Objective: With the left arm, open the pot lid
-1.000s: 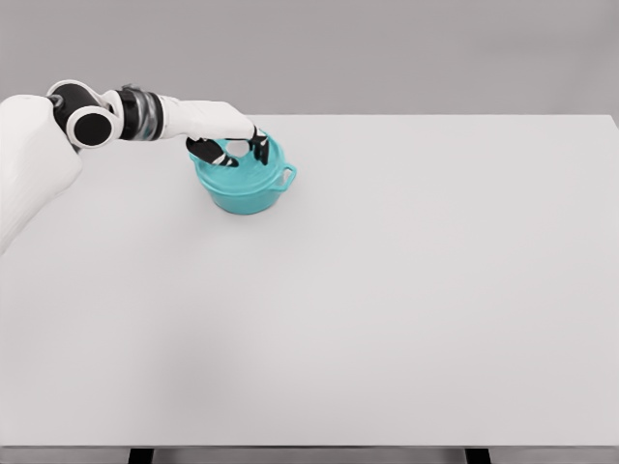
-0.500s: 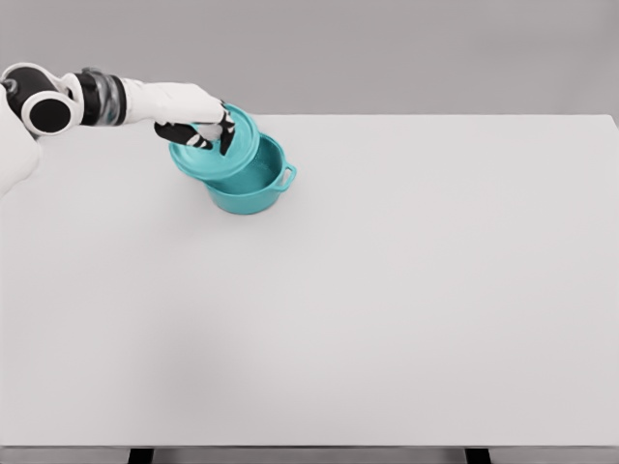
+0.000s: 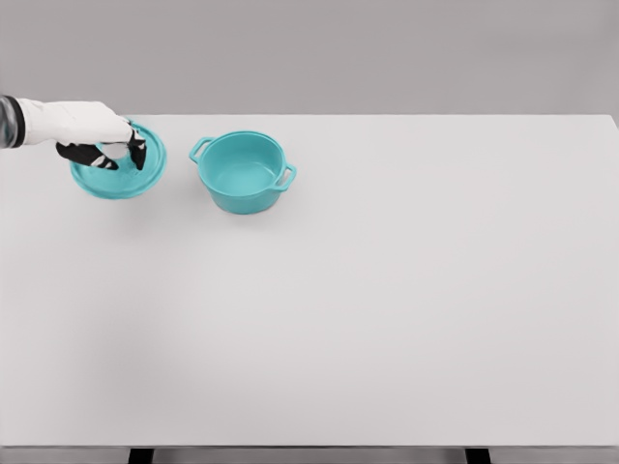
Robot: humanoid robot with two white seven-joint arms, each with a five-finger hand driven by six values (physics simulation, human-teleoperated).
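A: What changed since half a second ago?

B: The lid [image 3: 118, 174] has travelled left, clear of the pot [image 3: 243, 172]. It was tilted over the pot's far-left rim; it is now well apart from it, at the table's [image 3: 387, 309] far-left corner.

A: Materials and shapes?

B: Pot and lid are smooth, matte teal. The pot is round, open, with two loop handles. The lid is a shallow disc. The table is flat, plain white.

A: Edges and clearance?

B: The lid is close to the left edge. The near and right table areas are bare.

A: Hand pose?

B: The left hand [image 3: 102, 145] reaches in from the left, forearm level, black fingers [image 3: 137, 150] curled down, grasping the lid's top.
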